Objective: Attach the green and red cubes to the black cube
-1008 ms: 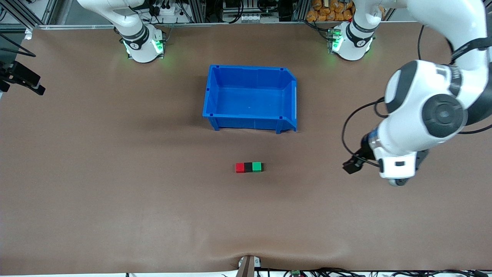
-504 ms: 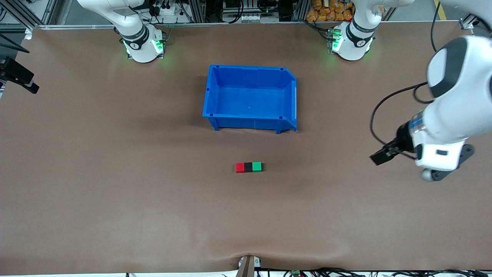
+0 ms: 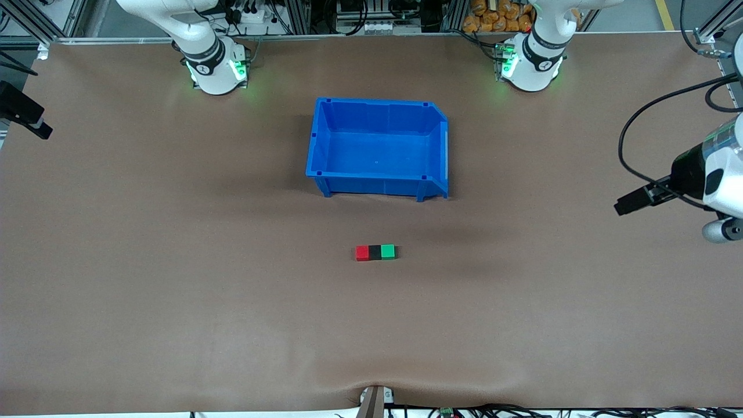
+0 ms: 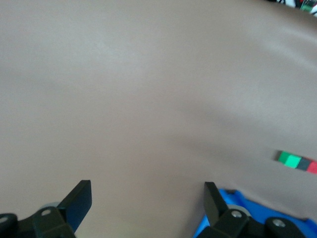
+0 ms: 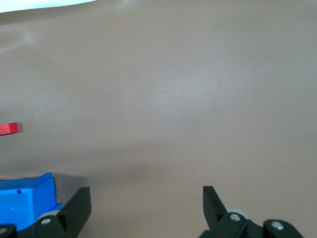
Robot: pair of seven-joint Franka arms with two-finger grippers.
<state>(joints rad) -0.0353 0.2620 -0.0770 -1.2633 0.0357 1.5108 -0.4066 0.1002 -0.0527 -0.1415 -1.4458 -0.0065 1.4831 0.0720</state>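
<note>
The red cube [image 3: 362,252], black cube [image 3: 375,252] and green cube [image 3: 388,251] lie in one touching row on the brown table, black in the middle, nearer the front camera than the blue bin. The row also shows in the left wrist view, green cube [image 4: 290,159] first. Only the red cube [image 5: 8,128] shows in the right wrist view. My left gripper [image 4: 147,198] is open and empty, up over the left arm's end of the table. My right gripper [image 5: 146,203] is open and empty over the right arm's end.
An empty blue bin [image 3: 377,104] stands in the middle of the table, farther from the front camera than the cubes. The left arm's wrist [image 3: 717,180] hangs at the table's edge. A bump in the table cover [image 3: 374,389] sits at the near edge.
The left arm has swung away from the cubes toward its own end of the table. The right arm's hand has hardly moved. The cubes have not moved.
</note>
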